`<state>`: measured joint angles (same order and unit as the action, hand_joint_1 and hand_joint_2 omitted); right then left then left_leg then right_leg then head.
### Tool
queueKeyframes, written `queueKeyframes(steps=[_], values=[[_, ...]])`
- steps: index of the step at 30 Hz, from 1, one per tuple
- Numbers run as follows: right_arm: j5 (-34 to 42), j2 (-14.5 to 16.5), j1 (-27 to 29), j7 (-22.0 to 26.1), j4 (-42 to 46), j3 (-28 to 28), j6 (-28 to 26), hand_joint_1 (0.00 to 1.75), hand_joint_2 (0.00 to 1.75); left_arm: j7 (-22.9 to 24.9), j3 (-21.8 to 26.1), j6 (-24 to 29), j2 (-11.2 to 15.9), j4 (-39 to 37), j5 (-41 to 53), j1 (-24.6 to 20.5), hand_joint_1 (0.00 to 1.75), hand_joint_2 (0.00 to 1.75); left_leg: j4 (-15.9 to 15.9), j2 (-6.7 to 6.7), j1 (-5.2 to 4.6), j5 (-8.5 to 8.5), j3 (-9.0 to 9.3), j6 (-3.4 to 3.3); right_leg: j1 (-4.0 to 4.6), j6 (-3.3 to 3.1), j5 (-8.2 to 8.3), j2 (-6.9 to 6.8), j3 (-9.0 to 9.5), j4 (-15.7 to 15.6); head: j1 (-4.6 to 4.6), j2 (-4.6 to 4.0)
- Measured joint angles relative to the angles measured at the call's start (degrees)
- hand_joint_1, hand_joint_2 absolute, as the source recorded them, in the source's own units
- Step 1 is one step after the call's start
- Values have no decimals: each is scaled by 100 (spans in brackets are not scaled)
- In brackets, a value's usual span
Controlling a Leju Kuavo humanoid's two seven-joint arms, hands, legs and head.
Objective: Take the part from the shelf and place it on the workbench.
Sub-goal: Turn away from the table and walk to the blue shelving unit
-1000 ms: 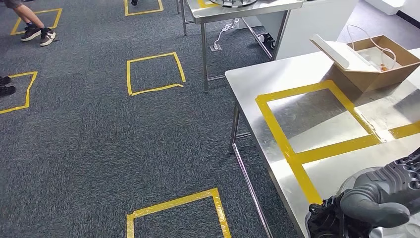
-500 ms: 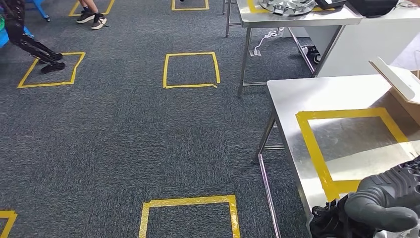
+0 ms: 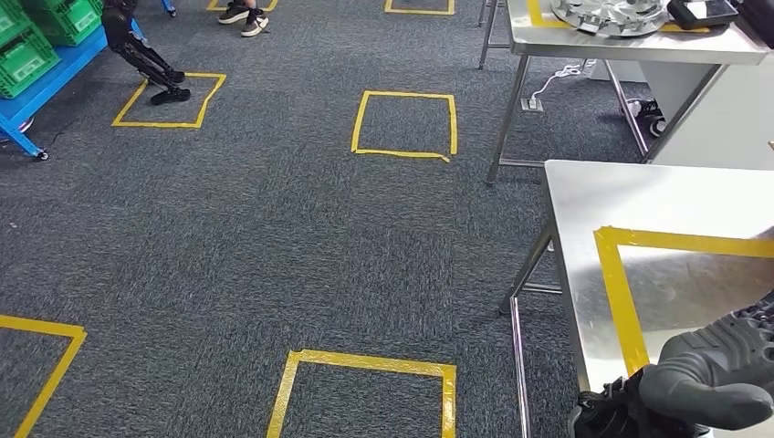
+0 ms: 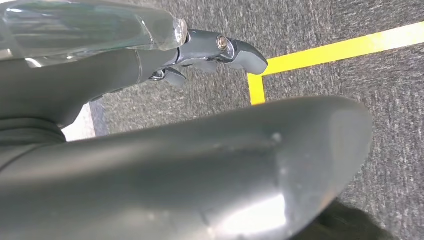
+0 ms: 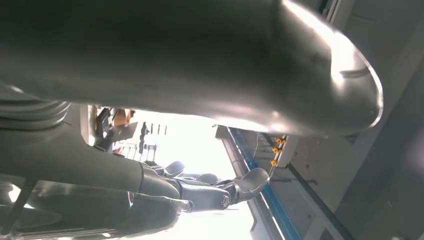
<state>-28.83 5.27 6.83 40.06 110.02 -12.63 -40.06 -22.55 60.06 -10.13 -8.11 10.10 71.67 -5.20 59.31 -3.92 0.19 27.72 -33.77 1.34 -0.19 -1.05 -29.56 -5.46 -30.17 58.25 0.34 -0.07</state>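
Both hands are empty — the right hand (image 3: pixel 707 388) just beside the bench's (image 3: pixel 584 196) near corner holds nothing, the left hand (image 4: pixel 200 50) likewise — so next keep turning left, away from the bench, toward the blue rack.

Grey speckled carpet floor (image 3: pixel 274 255) all around me, marked with squares of yellow tape; I'll use the yellow tape square (image 3: pixel 404 123) up ahead as my landmark. Way off to its left sits a blue rack holding green plastic crates (image 3: pixel 41 36). Between them another tape square has black jointed robot legs (image 3: pixel 141 55) standing on it. A person's dark shoes (image 3: pixel 242 16) are further back.
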Motion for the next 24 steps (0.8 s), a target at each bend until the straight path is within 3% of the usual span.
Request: queueKeyframes(steps=[2, 4, 6, 8, 10, 11, 12, 13, 15, 17, 19, 21, 23, 24], values=[[7, -4, 36, 0, 30, 14, 0, 0, 0, -16, -1, -6, -7, 0, -8, -7, 0, 0, -213, -91, -46, -17, 120, -45, 22, 52, -24, -98, 28, -3, 9, 0], [32, -8, 51, 0, 50, 25, 0, 0, 0, -56, -2, -84, -11, 0, 5, 2, 0, 0, -238, 50, -39, -41, 122, -100, 9, 115, -53, -170, 64, -8, 10, 0], [59, -22, 91, 0, 94, 60, 0, 0, 0, -113, 1, -291, -11, 0, 14, -7, 0, 0, -273, 199, -3, -74, 141, -168, -15, 180, -220, 66, -11, 222, 24, 0], [54, -56, 199, 0, 167, 104, -1, 0, 0, -144, 9, -560, -14, 0, -37, -33, 0, 0, -282, 367, 16, -93, 138, -216, -30, 214, -565, 410, -341, 919, 42, 0], [31, -102, 323, 0, 232, 121, -2, 0, 0, -125, 43, -756, -20, 0, -122, -45, 0, 0, -280, 544, 16, -97, 131, -230, -32, 222, -776, 513, -712, 1607, 45, 0], [27, -126, 365, 0, 257, 121, -2, 0, 0, -91, 66, -807, -21, 0, -160, -45, 0, 0, -278, 628, 19, -97, 135, -230, -35, 220, -726, 524, -780, 1682, 46, 0], [37, -150, 393, 0, 274, 120, -2, 0, 0, -46, 87, -833, -21, 0, -189, -44, 0, 0, -275, 712, 23, -95, 144, -227, -40, 214, -573, 539, -745, 1537, 45, 0], [62, -178, 406, 0, 287, 121, -2, 0, 0, 2, 109, -843, -18, 0, -214, -45, 0, 0, -272, 795, 29, -91, 156, -217, -53, 208, -347, 587, -610, 1186, 46, 0], [143, -241, 409, 0, 290, 121, -2, 0, 0, 81, 164, -843, -11, 0, -275, -48, 0, 0, -249, 950, 29, -77, 153, -172, -96, 205, 17, 829, -297, 415, 41, 0], [191, -307, 387, 0, 287, 122, -2, 0, 0, 159, 229, -851, -1, 0, -319, -47, 0, 0, -230, 1078, 31, -77, 114, -98, -104, 190, 107, 977, -164, 83, 32, 0], [188, -348, 310, 0, 287, 122, -2, 0, 0, 251, 263, -867, 13, 0, -306, -25, 0, 0, -232, 1166, 50, -92, 78, -31, -89, 139, 111, 878, -147, 61, 26, 0], [171, -363, 223, 0, 287, 122, -1, 0, 0, 330, 276, -890, 15, -2, -287, -6, 0, 0, -75, 941, 39, 18, -20, 9, -97, 68, 127, 738, -129, 41, 5, 0], [133, -368, 185, 0, 278, 124, -1, 0, 0, 405, 282, -916, 8, -4, -284, -20, 0, 0, 538, 575, 23, 357, -330, 31, -88, 17, 125, 568, -130, 33, -16, 0], [113, -369, 177, 0, 270, 125, -1, 0, 0, 442, 282, -921, 5, -4, -284, -29, 0, 0, 964, 487, 26, 548, -539, 41, -79, 4, 120, 480, -136, 34, -19, 0]])
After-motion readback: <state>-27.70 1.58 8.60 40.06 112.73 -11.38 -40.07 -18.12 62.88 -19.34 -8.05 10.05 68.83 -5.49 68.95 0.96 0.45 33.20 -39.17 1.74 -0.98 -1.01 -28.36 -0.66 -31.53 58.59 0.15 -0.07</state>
